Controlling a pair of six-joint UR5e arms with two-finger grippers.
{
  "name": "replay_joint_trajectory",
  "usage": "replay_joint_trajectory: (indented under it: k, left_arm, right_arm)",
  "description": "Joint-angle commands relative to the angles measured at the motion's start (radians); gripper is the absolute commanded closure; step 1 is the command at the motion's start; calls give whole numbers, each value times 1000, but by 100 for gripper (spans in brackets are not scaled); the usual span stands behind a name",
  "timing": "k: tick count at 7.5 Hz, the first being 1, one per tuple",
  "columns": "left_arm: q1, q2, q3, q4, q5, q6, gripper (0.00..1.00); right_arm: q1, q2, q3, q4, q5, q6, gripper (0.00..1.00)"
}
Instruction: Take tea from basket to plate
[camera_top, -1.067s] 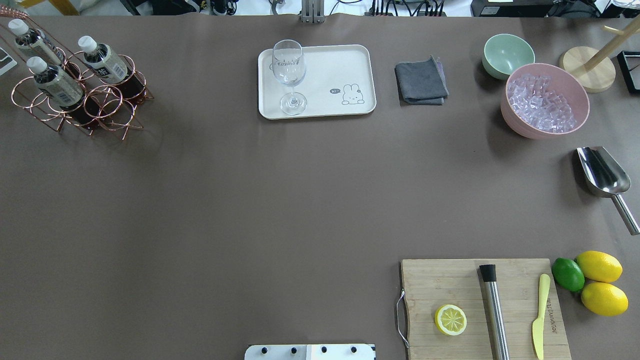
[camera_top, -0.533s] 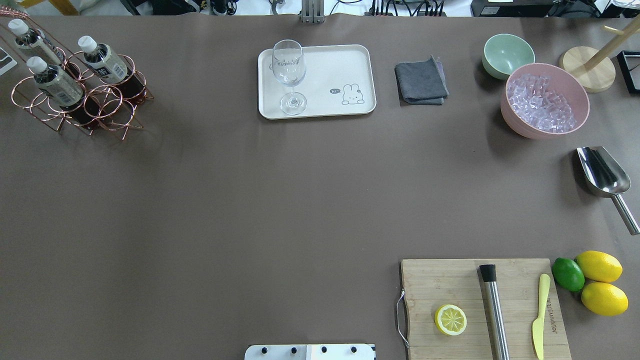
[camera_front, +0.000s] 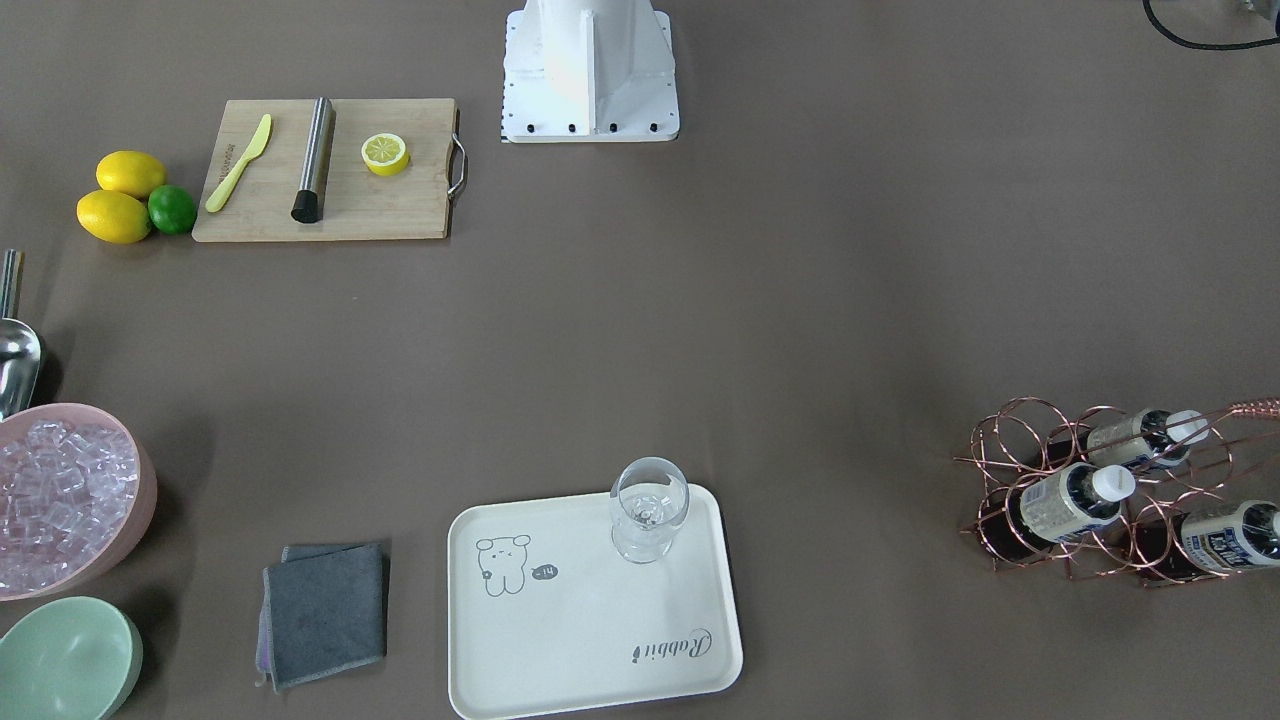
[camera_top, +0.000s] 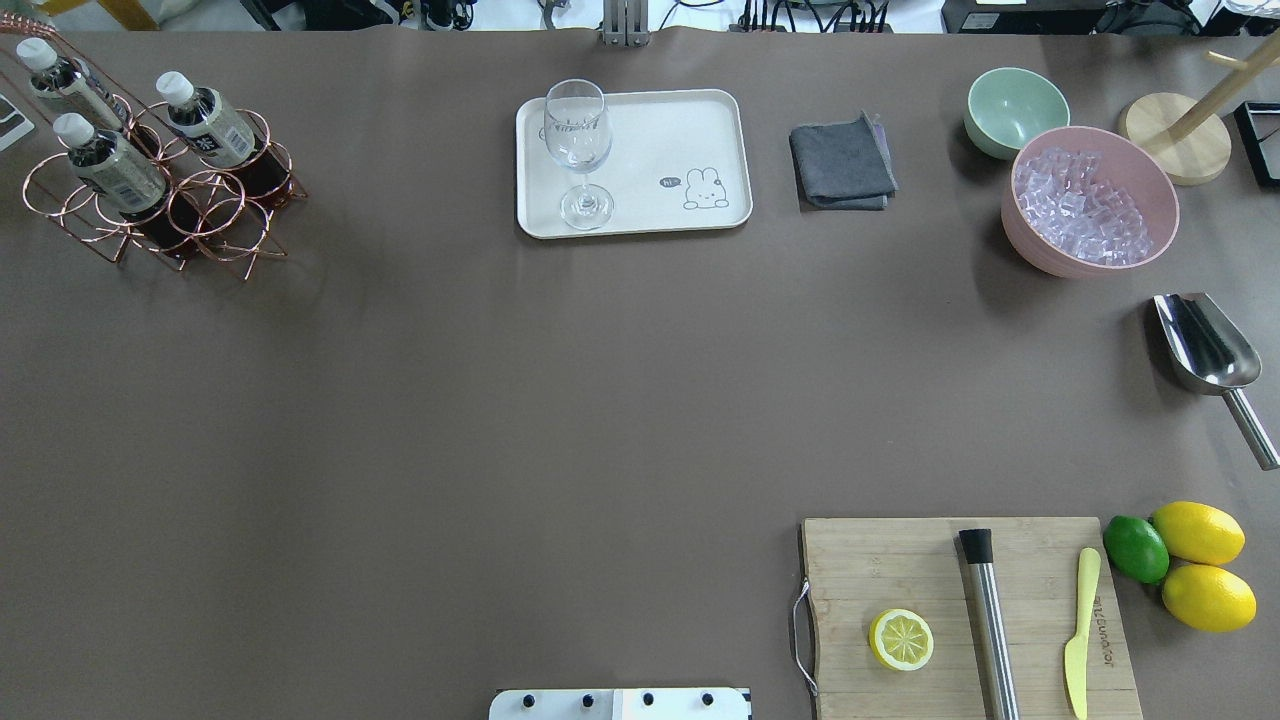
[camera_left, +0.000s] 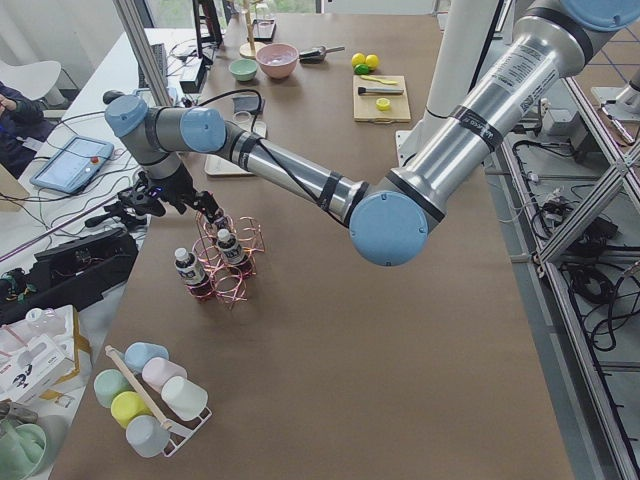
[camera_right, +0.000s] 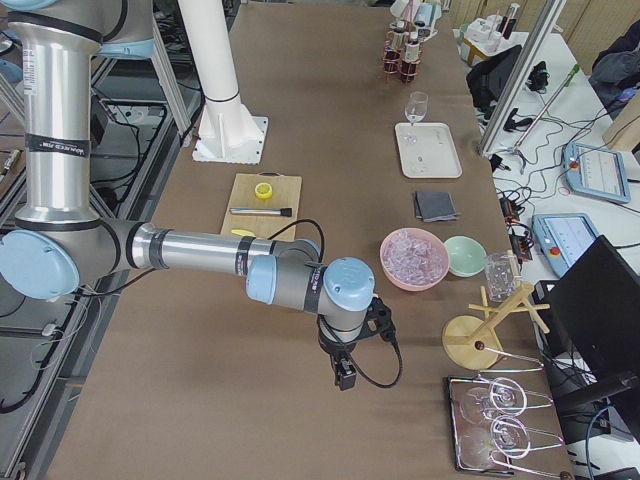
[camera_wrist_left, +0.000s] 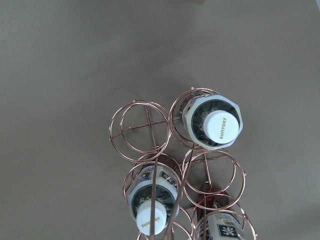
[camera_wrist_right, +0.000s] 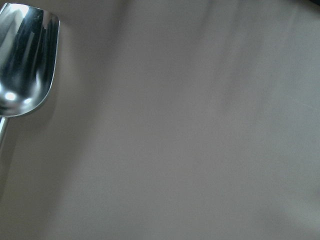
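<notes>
Tea (camera_wrist_left: 220, 126): dark brown, white cap, upright in basket (camera_wrist_left: 148, 123).

site: robotics lab | evidence: UR arm (camera_left: 490, 95) mounted on white pedestal (camera_front: 590, 60) | cell framed in aluminium profile (camera_right: 518, 75), cables (camera_left: 588, 285) left loose beside it | teach pendant (camera_right: 597, 170) and monitor (camera_right: 600, 320) parked on side benches | table (camera_top: 500, 400) covered in brown paper, staged with drink props
</notes>
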Motion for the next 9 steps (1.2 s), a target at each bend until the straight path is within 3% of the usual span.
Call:
replay_joint_trajectory:
  k: [1,2,3,4,5,6,9]
  left_arm:
    - [2,-3,1,-17,-17,-82,3]
    - [2,-1,1,-33,-28,-93,10]
    - [2,3,0,-48,-30,-93,41]
    - [2,5,-3,-50,-30,-93,59]
    - [2,6,-6,-53,-30,-90,85]
    - [2,8,-6,-59,-30,-90,100]
    - [-12,0,-63,-22,-40,-78,100]
  right_arm:
    - [0,0,-2,1,-1,0,0]
    - [0,0,-2,-1,-1,1,0]
    - [0,0,-2,-1,-1,1,0]
    - [0,0,-2,-1,-1,1,0]
    - [0,0,-5,-1,-1,1,0]
    - [0,0,-3,-1,-1,0,0]
    - [0,0,-5,-1,-1,0,0]
